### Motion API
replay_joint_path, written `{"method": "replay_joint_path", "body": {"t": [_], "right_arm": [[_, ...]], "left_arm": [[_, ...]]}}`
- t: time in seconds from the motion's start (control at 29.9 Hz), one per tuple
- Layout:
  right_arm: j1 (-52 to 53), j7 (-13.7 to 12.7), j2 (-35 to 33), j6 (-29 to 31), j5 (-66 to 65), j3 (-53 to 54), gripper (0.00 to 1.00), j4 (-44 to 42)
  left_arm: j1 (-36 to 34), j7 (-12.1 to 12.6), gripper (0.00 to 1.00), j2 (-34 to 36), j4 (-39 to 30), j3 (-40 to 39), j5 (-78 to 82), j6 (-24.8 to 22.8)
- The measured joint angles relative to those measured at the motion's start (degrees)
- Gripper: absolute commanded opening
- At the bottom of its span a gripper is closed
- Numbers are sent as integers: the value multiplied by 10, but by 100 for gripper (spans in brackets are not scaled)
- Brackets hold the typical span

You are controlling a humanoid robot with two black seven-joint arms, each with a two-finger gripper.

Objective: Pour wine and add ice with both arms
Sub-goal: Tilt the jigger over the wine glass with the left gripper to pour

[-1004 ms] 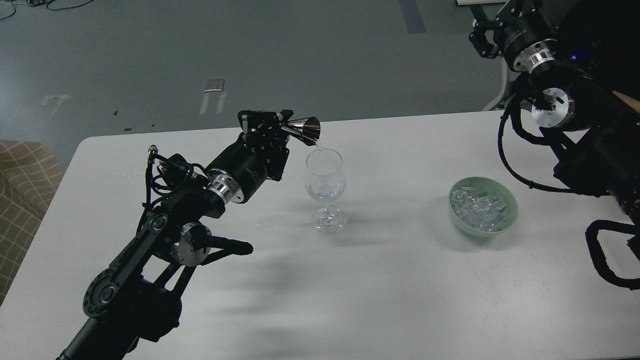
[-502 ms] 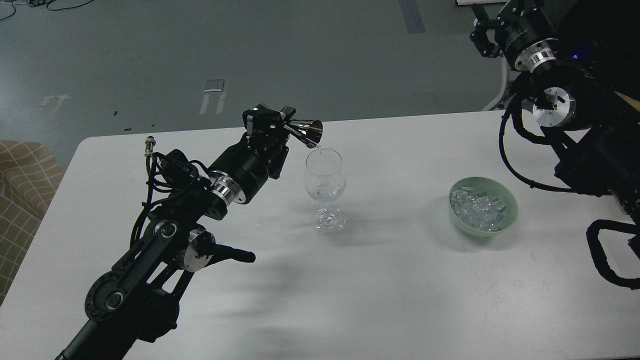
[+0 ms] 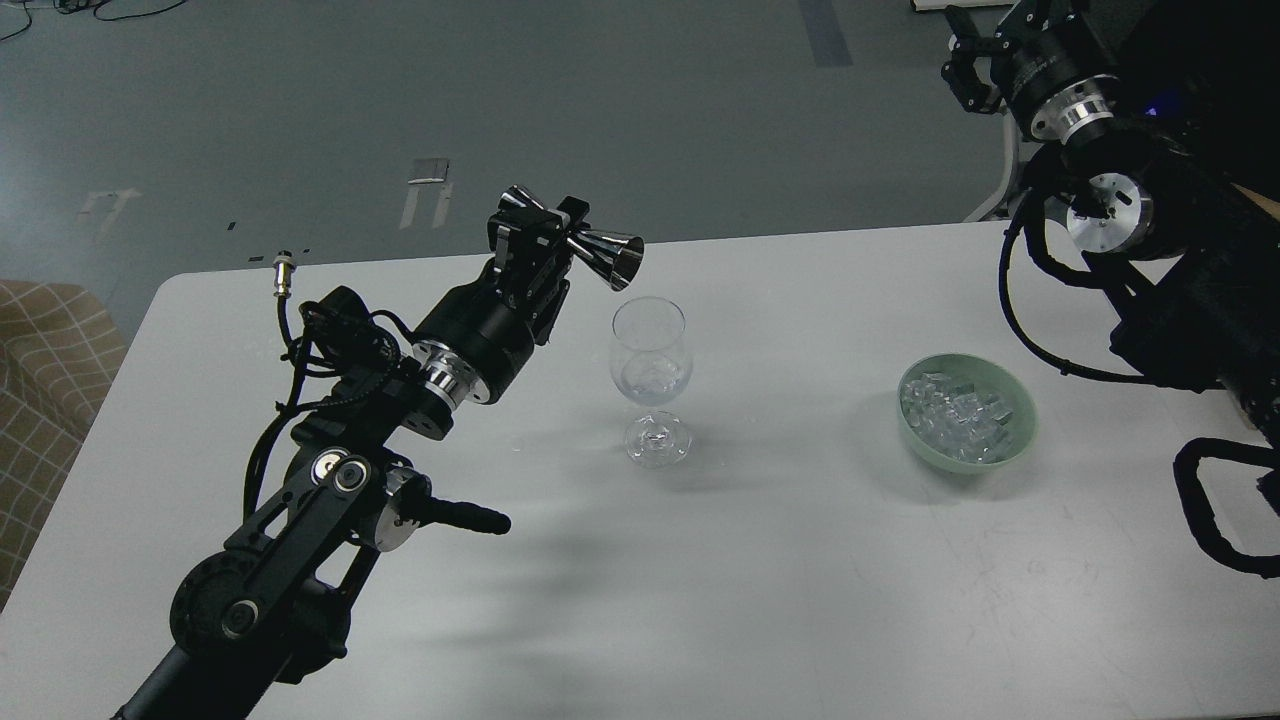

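The black jointed left arm (image 3: 330, 480) enters from the lower left edge and rises diagonally toward the upper right, silver round joint caps visible along it and black cables looped at its elbow. Its black two-finger left gripper (image 3: 562, 238) sits at the far end, fingers clamped from both sides, wrist rolled sideways. The black jointed right arm (image 3: 1170, 260) enters from the right edge and reaches up toward the top right corner. Its black clawed right gripper (image 3: 965, 70) appears small and dark; finger spacing cannot be determined.
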Motion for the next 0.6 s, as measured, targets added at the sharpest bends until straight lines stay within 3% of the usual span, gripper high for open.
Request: {"method": "replay_joint_path", "body": {"t": [0.33, 0.47, 0.6], "right_arm": [[0, 0, 0, 0, 0, 0, 100, 0], [0, 0, 0, -1, 0, 0, 100, 0], [1, 0, 0, -2, 0, 0, 100, 0]], "left_arm": [[2, -30, 2, 13, -9, 20, 54, 1], [0, -13, 1, 10, -25, 12, 27, 0], [-1, 32, 1, 9, -28, -17, -114, 1]]}}
